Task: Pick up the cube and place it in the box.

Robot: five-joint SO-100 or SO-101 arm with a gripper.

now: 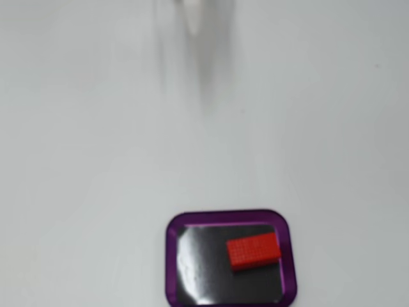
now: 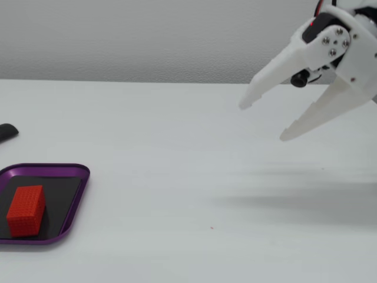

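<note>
Cube (image 2: 26, 210): one small bright red block, grid-textured, lying flat on the dark floor of the box (image 2: 75, 201). In the other fixed view the cube (image 1: 254, 251) sits toward the right half of the box (image 1: 172, 256), long side nearly parallel to the near rim, and its right end reaches the right rim. No lettering, brand or label is readable on either item.

Box: shallow tray, glossy purple rim, rounded corners, dark inside. Location relative to my gripper (image 2: 263, 122): well apart, far off to the left and lower in that fixed view, resting on the white table (image 2: 194, 194).

My gripper: white, two fingers spread wide, nothing between them, raised above the table at the right side of the view, tips slanting down and left. Its shadow lies on the table below.

Other item: a small dark object (image 2: 7, 132) at the left edge, cut off, kind not identifiable.
</note>
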